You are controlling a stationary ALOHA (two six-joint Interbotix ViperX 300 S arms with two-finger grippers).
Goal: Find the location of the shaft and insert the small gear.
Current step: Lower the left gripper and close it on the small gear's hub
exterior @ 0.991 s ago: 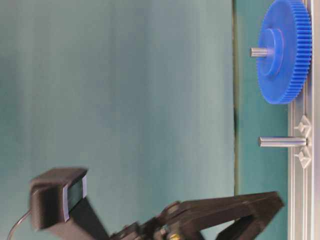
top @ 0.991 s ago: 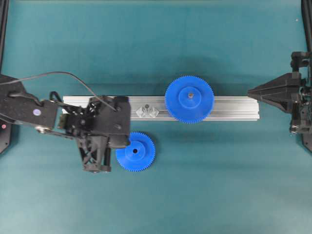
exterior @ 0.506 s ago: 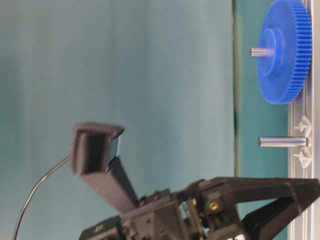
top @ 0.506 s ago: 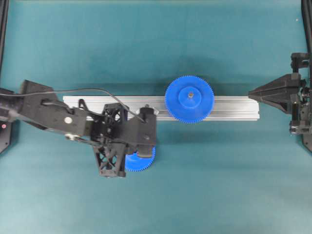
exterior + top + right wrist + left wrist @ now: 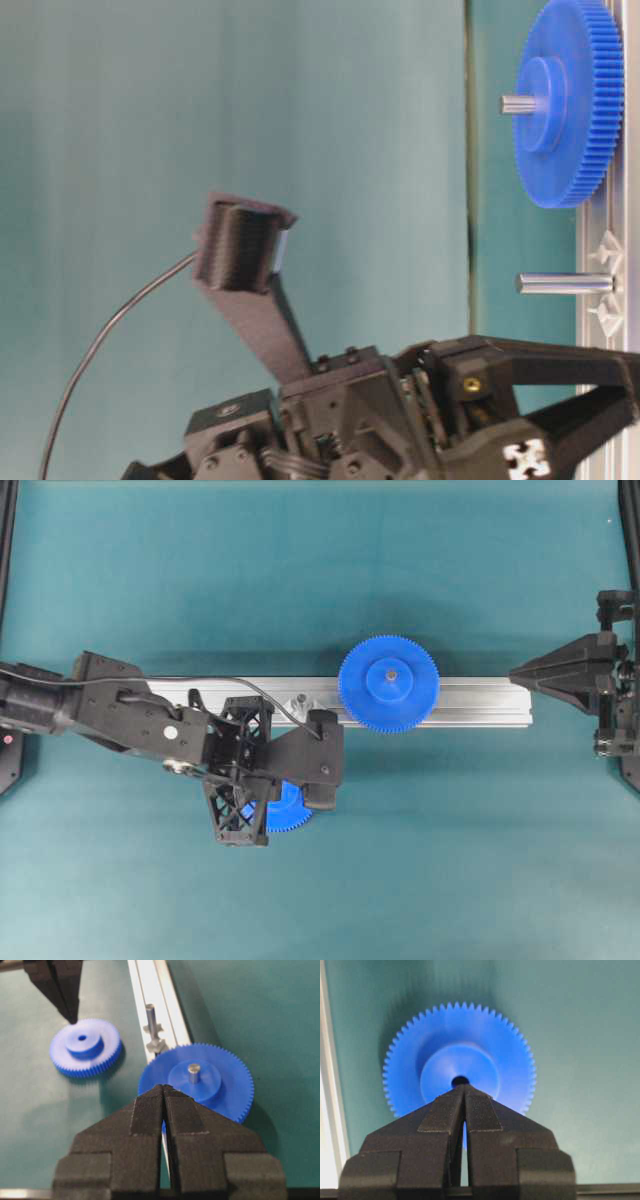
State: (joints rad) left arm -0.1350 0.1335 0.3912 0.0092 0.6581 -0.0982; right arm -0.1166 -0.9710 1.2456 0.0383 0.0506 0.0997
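My left gripper (image 5: pixel 464 1091) was pinched fully shut with nothing in it, fingertips pressed together into a point right over the small gear (image 5: pixel 460 1060). From the right wrist view you could see those tips hanging just above the gear's far edge, not clearly touching it.

The small gear itself was bright blue plastic with fine teeth all round, a raised round hub in the middle and a small dark hole dead centre. It lay flat on the teal mat (image 5: pixel 450 860), just off the near side of the aluminium rail (image 5: pixel 480 702), and from overhead my arm covered most of it, so only a blue sliver (image 5: pixel 288 810) peeked out.

The shaft (image 5: pixel 150 1017) was a thin silvery peg standing upright on the rail out of a shiny star-shaped base, sitting between the small gear and the big gear (image 5: pixel 388 683). It was bare, nothing on it. In the table-level view it showed as a plain metal rod (image 5: pixel 565 283) sticking out from the rail.

The big gear was already sitting on its own grey pin further along the rail.

My right gripper (image 5: pixel 164 1091) was closed too, empty, parked with its tips above the rail's far end (image 5: pixel 520 670).
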